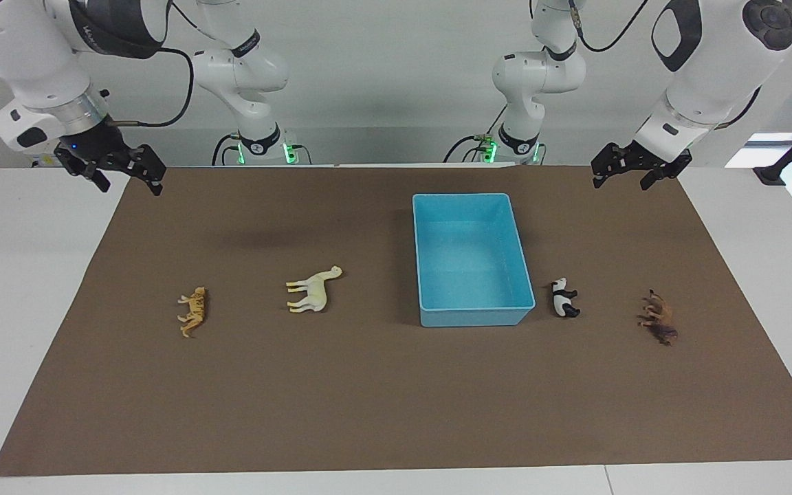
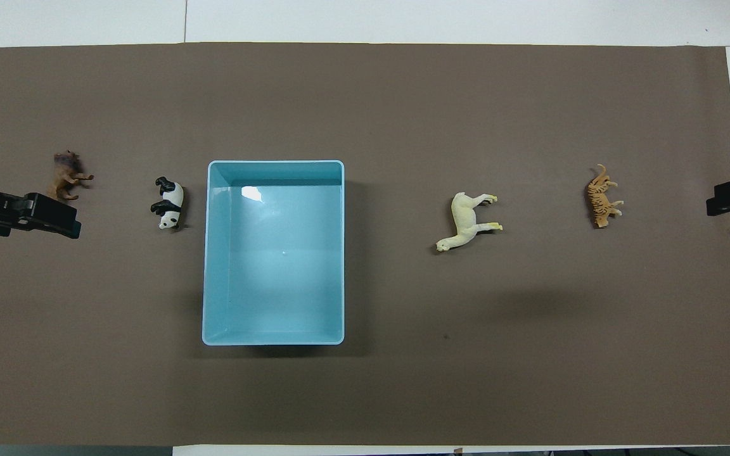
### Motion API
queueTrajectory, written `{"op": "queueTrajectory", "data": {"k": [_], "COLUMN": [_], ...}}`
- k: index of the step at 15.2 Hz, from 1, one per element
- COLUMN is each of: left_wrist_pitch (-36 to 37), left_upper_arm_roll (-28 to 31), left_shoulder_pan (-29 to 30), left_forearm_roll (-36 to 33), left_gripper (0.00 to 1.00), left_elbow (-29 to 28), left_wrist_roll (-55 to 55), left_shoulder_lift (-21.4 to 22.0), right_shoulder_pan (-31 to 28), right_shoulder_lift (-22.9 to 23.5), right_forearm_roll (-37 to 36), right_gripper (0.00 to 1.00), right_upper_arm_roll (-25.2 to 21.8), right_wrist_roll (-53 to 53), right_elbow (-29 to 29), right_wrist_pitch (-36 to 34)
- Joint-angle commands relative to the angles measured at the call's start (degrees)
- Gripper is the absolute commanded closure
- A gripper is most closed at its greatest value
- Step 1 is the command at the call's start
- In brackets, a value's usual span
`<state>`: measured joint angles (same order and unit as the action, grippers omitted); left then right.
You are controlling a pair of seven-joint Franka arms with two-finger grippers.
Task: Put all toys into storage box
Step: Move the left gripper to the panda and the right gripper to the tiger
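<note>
Blue storage box [image 1: 471, 313] holds nothing, toys [image 1: 313, 290] outside

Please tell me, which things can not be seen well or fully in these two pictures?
- Overhead view: the left gripper partly covers the lion.
- Overhead view: the right gripper is cut off by the picture's edge.
- Facing view: both arms are cut off by the top edge.
- Both views: the toys' undersides rest on the brown mat.
</note>
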<state>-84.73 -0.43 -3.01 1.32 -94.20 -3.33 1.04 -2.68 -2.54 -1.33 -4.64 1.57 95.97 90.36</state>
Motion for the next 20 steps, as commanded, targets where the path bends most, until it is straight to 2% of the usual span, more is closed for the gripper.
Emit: {"op": "queueTrajectory", "data": {"k": [1,11,13,15,16,18,20], "left_wrist_pitch": [-0.09,-0.09,-0.09,0.09,-1.21,-15.92,-21.95], "left_upper_arm_roll": [0.08,0.08,0.08,0.08,0.08,0.16,0.08], "left_shoulder_pan": [0.02,0.11,0.02,0.02,0.2,0.46,1.69], "left_forearm_roll": [-0.79,-0.79,-0.79,-0.79,-0.79,-1.14,-1.32], "left_gripper": [0.0,0.0,0.0,0.0,0.0,0.0,0.0], "left_elbow": [-0.73,-0.73,-0.73,-0.81,-1.77,-8.51,-11.27], "left_wrist_roll": [-0.27,-0.27,-0.27,0.6,1.3,2.01,2.19], "left_shoulder_lift": [1.07,1.07,1.07,1.16,1.42,2.3,-0.31], "right_shoulder_pan": [-0.83,-1.09,-0.31,-0.3,-0.3,-0.13,-0.13], "right_shoulder_lift": [-1.07,-1.59,-1.59,-1.68,-1.51,0.5,4.1], "right_forearm_roll": [0.71,0.71,0.54,0.45,0.36,0.36,0.27], "right_gripper": [0.0,0.0,0.0,0.0,0.0,0.0,0.0], "right_upper_arm_roll": [0.6,0.33,0.25,0.33,0.33,0.42,0.51], "right_wrist_roll": [-1.04,0.97,1.16,1.59,2.2,5.44,8.26], "right_elbow": [0.71,1.14,2.02,5.96,7.98,10.8,13.09], "right_wrist_pitch": [-0.8,-2.73,-0.9,4.62,7.87,12.54,19.38]}}
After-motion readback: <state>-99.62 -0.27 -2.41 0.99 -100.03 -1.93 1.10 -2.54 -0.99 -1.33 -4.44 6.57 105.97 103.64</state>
